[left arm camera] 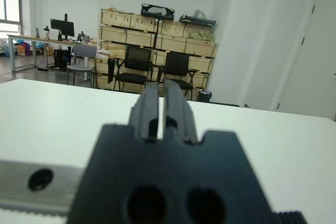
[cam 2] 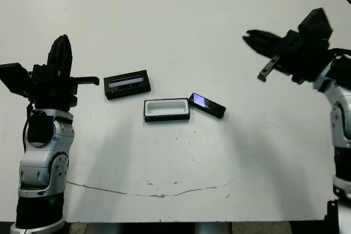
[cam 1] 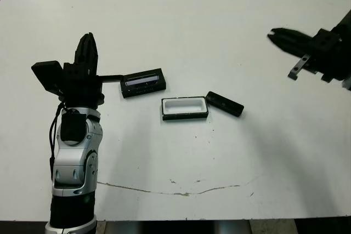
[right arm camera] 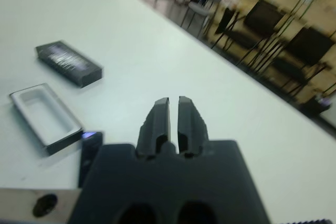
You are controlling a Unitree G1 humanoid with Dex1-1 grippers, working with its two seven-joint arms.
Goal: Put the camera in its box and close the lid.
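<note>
The white-lined box point(cam 1: 185, 108) lies near the table's middle. The camera point(cam 2: 207, 105), a slim black bar with a bluish screen, rests on the table touching the box's right end. The black lid point(cam 1: 143, 82) with its glossy strip lies flat just left of and beyond the box. My left gripper point(cam 1: 88, 42) is raised left of the lid, fingers shut on nothing. My right gripper point(cam 2: 248, 36) hovers far right of the camera, well above the table, also shut and empty. In the right wrist view the box point(right arm camera: 44, 117), lid point(right arm camera: 68, 63) and camera point(right arm camera: 90, 153) all lie left of the shut gripper point(right arm camera: 173, 100).
A thin crack line point(cam 1: 181, 193) runs across the white table point(cam 1: 175, 36) near its front edge. Beyond the table's far edge the left wrist view shows chairs point(left arm camera: 136, 66) and stacked boxes.
</note>
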